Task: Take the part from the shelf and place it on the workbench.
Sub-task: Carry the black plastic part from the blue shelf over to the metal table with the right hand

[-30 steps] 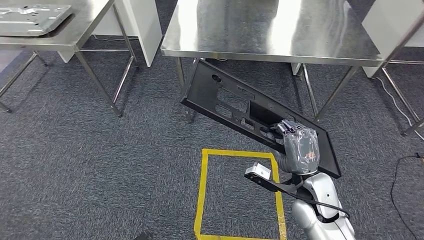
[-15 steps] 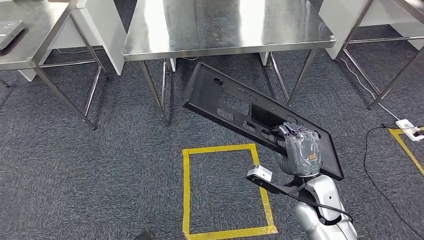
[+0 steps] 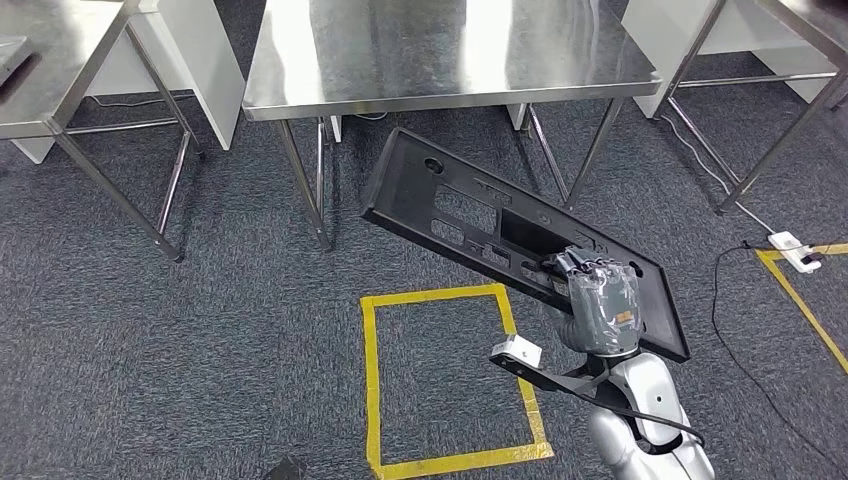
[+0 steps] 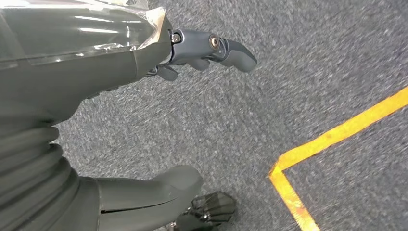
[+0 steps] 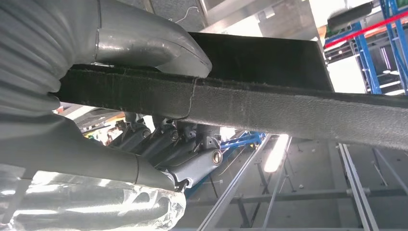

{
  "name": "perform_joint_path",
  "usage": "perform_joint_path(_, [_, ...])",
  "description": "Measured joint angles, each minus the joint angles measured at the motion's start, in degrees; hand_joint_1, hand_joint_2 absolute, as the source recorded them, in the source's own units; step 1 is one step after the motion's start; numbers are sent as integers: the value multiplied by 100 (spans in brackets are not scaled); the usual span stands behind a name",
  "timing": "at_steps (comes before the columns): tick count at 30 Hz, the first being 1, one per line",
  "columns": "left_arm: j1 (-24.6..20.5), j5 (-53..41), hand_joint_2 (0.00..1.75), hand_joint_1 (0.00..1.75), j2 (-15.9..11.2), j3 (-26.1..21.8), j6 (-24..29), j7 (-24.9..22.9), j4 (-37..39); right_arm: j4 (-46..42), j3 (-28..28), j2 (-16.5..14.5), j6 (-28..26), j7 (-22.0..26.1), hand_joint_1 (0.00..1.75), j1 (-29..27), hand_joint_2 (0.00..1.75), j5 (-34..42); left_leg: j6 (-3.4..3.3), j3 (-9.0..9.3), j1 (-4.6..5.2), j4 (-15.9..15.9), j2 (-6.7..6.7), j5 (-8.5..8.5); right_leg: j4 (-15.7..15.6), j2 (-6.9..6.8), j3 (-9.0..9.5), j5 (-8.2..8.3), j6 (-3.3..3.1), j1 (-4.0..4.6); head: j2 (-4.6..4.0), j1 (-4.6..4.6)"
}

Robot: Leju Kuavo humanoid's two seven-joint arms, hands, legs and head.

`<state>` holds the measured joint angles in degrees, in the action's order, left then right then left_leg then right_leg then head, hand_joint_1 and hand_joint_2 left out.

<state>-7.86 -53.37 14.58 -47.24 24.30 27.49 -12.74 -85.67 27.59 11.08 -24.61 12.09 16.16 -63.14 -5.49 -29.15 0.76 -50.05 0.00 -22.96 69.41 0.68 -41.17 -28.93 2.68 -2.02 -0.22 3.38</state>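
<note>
Nearest you, the right hand (image 3: 598,300) grips the part (image 3: 470,225), a long black panel with cut-outs, at its near end. In the right wrist view the thumb (image 5: 149,45) lies on one face of the panel's edge (image 5: 269,108) and the fingers (image 5: 192,159) curl under the other, so the hold is firm. The part is carried in the air, tilted, its far end reaching toward the front edge of the workbench (image 3: 450,60) without touching it. It hangs over the carpet (image 3: 180,330), just beyond the yellow tape square (image 3: 372,380) on the floor.

Your left hand (image 4: 96,120) hangs over the carpet with nothing in it; a finger (image 4: 226,48) and the thumb (image 4: 159,190) stand well apart. A corner of yellow tape (image 4: 298,159) lies on the floor near it.

Farther off, the steel workbench top is bare and shiny. A second table (image 3: 60,80) stands to the left, and a white power strip (image 3: 795,250) with its cable lies on the floor to the right.
</note>
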Motion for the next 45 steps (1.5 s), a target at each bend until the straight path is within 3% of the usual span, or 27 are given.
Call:
perform_joint_path(1, [2,2,175,0,2,-1,-2,-20,1,4,1,-1,0,0,150,-10,175,0,5,-27,4,-28,8,-2,48,-2,10,-1,29,5,0,-2])
perform_joint_path(2, [4,4,175,0,4,-1,-3,-37,1,8,1,-1,0,0,150,-12,175,0,15,-48,6,-59,13,-6,-163,-9,158,86,72,11,0,1])
perform_joint_path(4, [4,5,175,0,8,-2,-7,-56,1,10,1,-2,0,0,150,2,175,0,60,-85,13,-131,12,-32,-1027,-63,686,334,131,27,0,10])
perform_joint_path(6, [4,9,175,0,7,-3,-13,-62,1,10,3,-12,0,0,150,17,175,0,116,-136,33,-209,7,-54,-1593,-91,1021,467,79,44,0,-4])
perform_joint_path(9, [12,37,175,0,2,-5,-46,-71,2,17,3,-16,-3,3,150,11,175,8,181,-192,23,-269,4,-69,-1643,-68,1044,502,-17,54,0,-18])
perform_joint_path(11, [13,45,175,0,-3,-6,-87,-104,2,21,2,-13,-6,8,150,11,175,20,257,-294,-6,-513,-1,-264,-1648,-64,1038,524,-63,25,0,-21])
perform_joint_path(14, [17,31,175,0,-5,-5,-165,-177,3,22,2,-14,-7,19,150,6,175,34,379,-796,-73,-1655,-2,-871,-1649,-63,1010,541,-105,24,0,-22])
perform_joint_path(15, [23,28,175,0,-6,-5,-183,-192,3,24,3,-14,-7,21,150,1,175,37,392,-940,-87,-1967,-2,-976,-1648,-63,1001,545,-109,30,0,-21])
perform_joint_path(16, [28,27,175,0,-5,-5,-192,-201,4,26,3,-13,-7,21,150,-2,175,37,385,-988,-91,-2070,-5,-964,-1648,-62,995,548,-114,38,0,-20])
perform_joint_path(17, [31,26,175,0,-5,-5,-196,-208,4,27,3,-13,-7,22,150,-3,175,37,352,-908,-85,-1914,-9,-829,-1650,-58,997,552,-118,52,0,-20])
perform_joint_path(18, [31,26,175,0,-7,-5,-199,-218,4,27,3,-14,-8,22,150,-2,175,37,284,-723,-68,-1553,-17,-615,-1658,-53,1006,553,-120,71,0,-19])
perform_joint_path(20, [29,21,175,0,-33,-6,-223,-253,3,27,2,-20,-11,22,150,5,175,37,39,-273,14,-681,-73,-225,-1698,-45,1025,578,-122,78,-1,-5])
perform_joint_path(22, [31,11,175,0,-66,-5,-277,-292,4,33,4,-35,-15,23,150,9,175,37,-122,-75,104,-266,-124,-105,-1728,-47,1008,617,-94,0,-1,-4])
perform_joint_path(25, [31,9,175,0,-77,-5,-344,-331,6,26,4,-57,-22,30,150,-5,175,37,-165,14,121,-32,-100,3,-1760,-30,963,639,-28,-17,0,-43])
perform_joint_path(27, [20,8,175,0,-78,-5,-363,-357,4,16,-5,-51,-27,35,150,26,175,38,-180,114,64,181,-50,96,-1422,-24,788,450,-46,37,0,-44])
perform_joint_path(29, [7,0,175,0,-63,-4,-377,-382,4,17,-9,-37,-31,37,150,41,175,39,-144,106,39,194,-15,96,-602,-27,407,108,-64,26,0,-5])
perform_joint_path(31, [7,-9,175,0,-44,-1,-378,-397,4,20,-9,-22,-31,37,150,7,175,40,-92,66,19,136,-4,60,-24,-30,136,-53,6,-6,0,11])
perform_joint_path(32, [9,-12,175,0,-37,1,-377,-399,4,22,-10,-17,-33,37,150,-8,175,41,-52,44,-2,88,-4,34,-58,-34,162,-7,72,-23,0,9])
perform_joint_path(34, [10,-15,175,0,-33,4,-378,-400,4,23,-18,-11,-37,37,150,-17,175,42,73,0,-54,-60,-9,-51,-796,-70,573,258,229,-60,0,18])
perform_joint_path(35, [8,-15,175,0,-37,5,-377,-400,3,22,-21,-13,-39,38,150,-19,175,41,145,-32,-68,-144,-14,-103,-1185,-80,802,364,262,-66,0,20])
perform_joint_path(37, [5,-21,175,0,-44,8,-376,-400,2,20,-30,-18,-40,39,150,-32,175,40,238,-80,-70,-257,-24,-167,-1584,-81,1037,440,205,-61,0,1])
perform_joint_path(39, [8,-34,175,0,-48,9,-377,-403,2,19,-38,-16,-42,38,150,-51,175,39,262,-100,-91,-285,-26,-185,-1571,-53,1042,432,98,-52,0,-21])
perform_joint_path(41, [7,-52,175,0,-50,16,-376,-412,1,16,-43,-14,-42,37,150,-60,175,36,308,-163,-123,-443,-22,-296,-1564,-42,1064,414,43,-60,0,-23])
perform_joint_path(43, [3,-65,175,0,-50,27,-375,-422,1,14,-44,-16,-42,37,150,-62,175,32,371,-459,-143,-1039,-16,-591,-1567,-36,1095,390,-1,-61,0,-26])
perform_joint_path(45, [5,-67,175,0,-47,33,-375,-431,2,14,-44,-17,-42,37,150,-74,175,26,397,-946,-150,-1871,-15,-879,-1566,-36,1116,363,-35,-48,0,-27])
